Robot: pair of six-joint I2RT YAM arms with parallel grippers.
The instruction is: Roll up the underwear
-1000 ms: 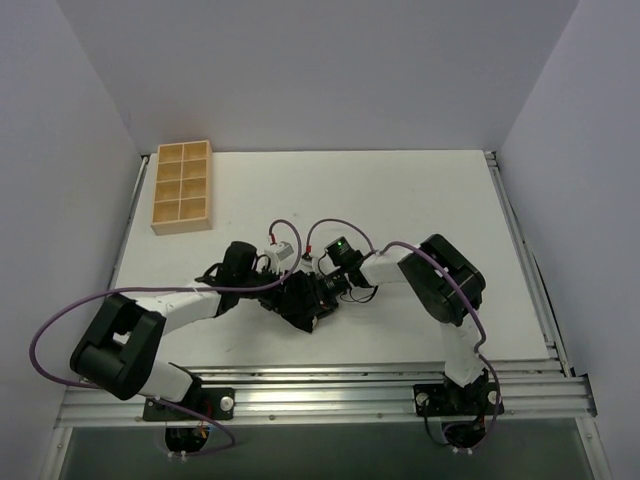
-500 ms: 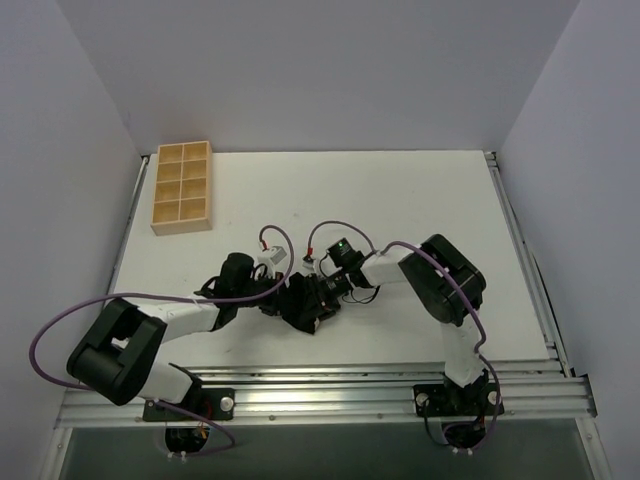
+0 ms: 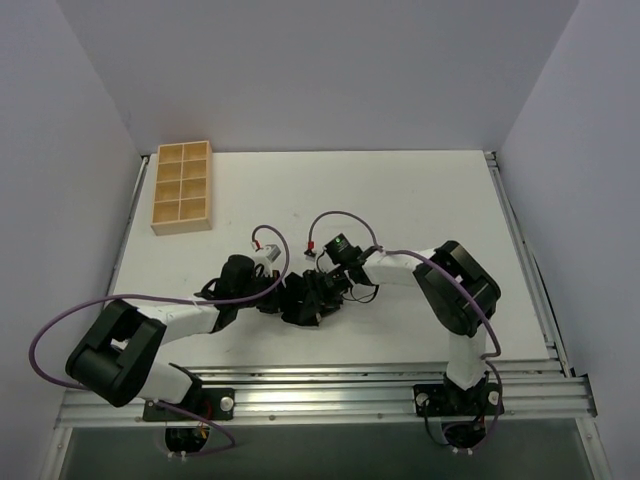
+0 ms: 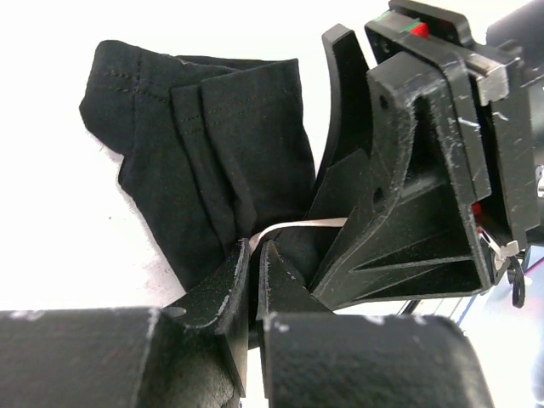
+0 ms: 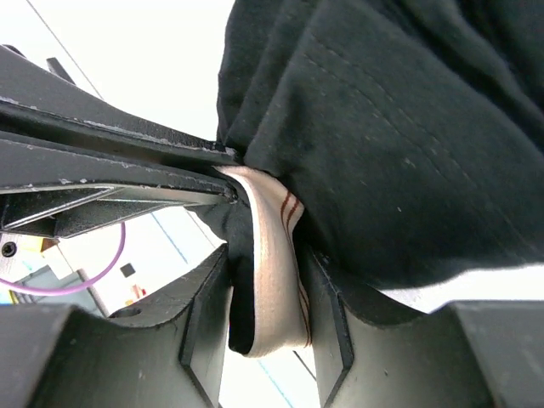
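Observation:
The underwear (image 3: 300, 302) is a small black bundle on the white table between my two grippers. In the left wrist view its black cloth (image 4: 212, 144) lies folded in layers, with a thin strip of beige waistband (image 4: 297, 226) running to my left gripper (image 4: 255, 246), which is shut on that edge. My left gripper (image 3: 284, 298) comes from the left and my right gripper (image 3: 318, 290) from the right, almost touching. The right gripper (image 5: 268, 280) stands open around a fold of waistband (image 5: 279, 289), which rests against one of its fingers (image 5: 327, 314). Black cloth (image 5: 399, 127) fills the upper right of that view.
A tan wooden compartment tray (image 3: 181, 187) stands at the table's far left corner. A metal rail (image 3: 320, 385) runs along the near edge by the arm bases. Purple cables (image 3: 330, 222) loop above both wrists. White walls enclose the table on three sides.
The left gripper has shut on the waistband edge. The right gripper's jaws have spread wider. Both wrists and the bundle have barely shifted.

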